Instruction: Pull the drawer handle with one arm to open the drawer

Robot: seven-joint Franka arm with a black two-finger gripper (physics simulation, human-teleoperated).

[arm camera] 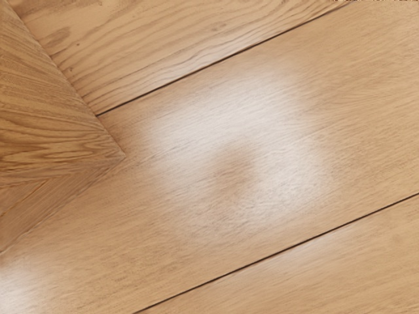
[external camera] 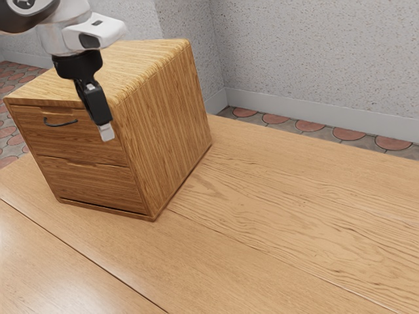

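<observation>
Hanging before the cabinet's front, the claw (external camera: 105,133) is pointing down and tilting slightly toward the exterior view's right. Its white tip is sitting just right of the drawer handle (external camera: 60,122) and apart from it. From this side its black body is reading as one bar, so whether it is wide or narrow cannot be told. The white arm (external camera: 72,29) carrying it is being cut off by the exterior view's upper left corner.

The wooden table (external camera: 294,216) is stretching across the scene, with its near and right reaches running out of frame. The cabinet (external camera: 163,111) is standing on the table's far left part, its back side hidden. The upper drawer (external camera: 72,140) is sitting above a lower front (external camera: 91,183). As far as this angle shows, the two are lying level with each other. The thin, dark drawer handle is curving across the upper drawer's top left area.

In the wrist view, the table's planks (arm camera: 262,163) are showing a pale, blurred glare patch under the hand. A wedge of wood grain (arm camera: 52,124) is jutting in beside it. It looks like a cabinet corner, though this is hard to confirm.
</observation>
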